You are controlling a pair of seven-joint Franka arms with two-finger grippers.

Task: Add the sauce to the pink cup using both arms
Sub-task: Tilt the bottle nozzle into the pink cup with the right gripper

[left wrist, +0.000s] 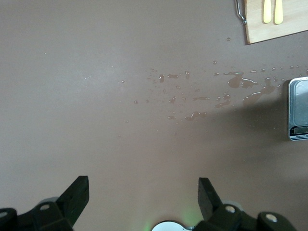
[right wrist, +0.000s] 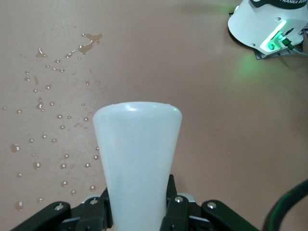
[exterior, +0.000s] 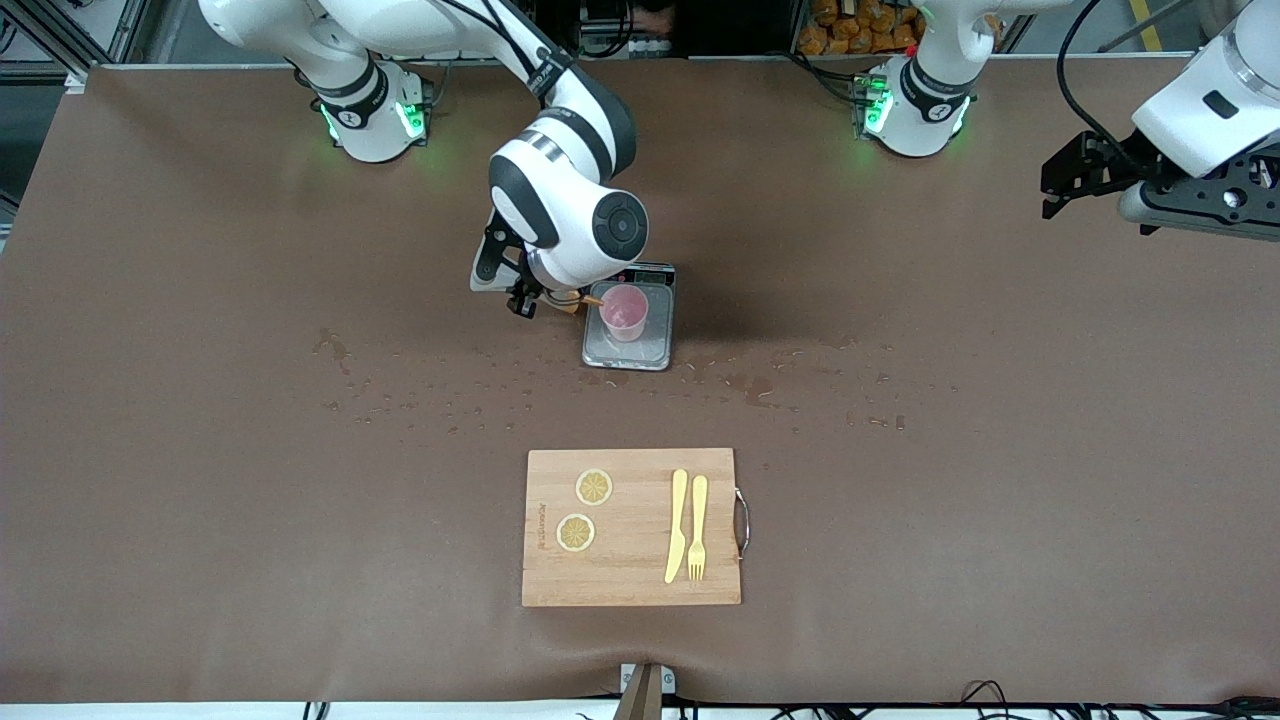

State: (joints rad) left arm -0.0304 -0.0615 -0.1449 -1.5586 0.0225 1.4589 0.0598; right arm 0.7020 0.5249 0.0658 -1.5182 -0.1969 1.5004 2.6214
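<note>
A: Nearest the camera: wooden cutting board with two lemon slices, a yellow plastic knife and a fork. None of it is touched.

B: Farther up the table?

A: The grey scale, with the pink cup standing upright on its plate. Spilled droplets are scattered on the brown table between scale and board.

B: Right arm status?

A: The right gripper is just beside the cup, on the side toward the right arm's end of the table. Its jaws are clamped on the sauce bottle; the right wrist view shows the translucent body squeezed between the fingers. In the front view the bottle is tipped over, with its orange nozzle reaching the cup's rim.

B: Is sauce flowing?

A: Can't tell. No stream is visible, and what the cup holds can't be made out.

B: Left arm?

A: Waiting. The left gripper hangs spread wide and empty over bare table at the left arm's end, well apart from the scale.

B: Progress?

A: My judgement: pick-up and tilt are done and dispensing is in hand. Left to do: finish the pour, right the bottle, set it down.
</note>
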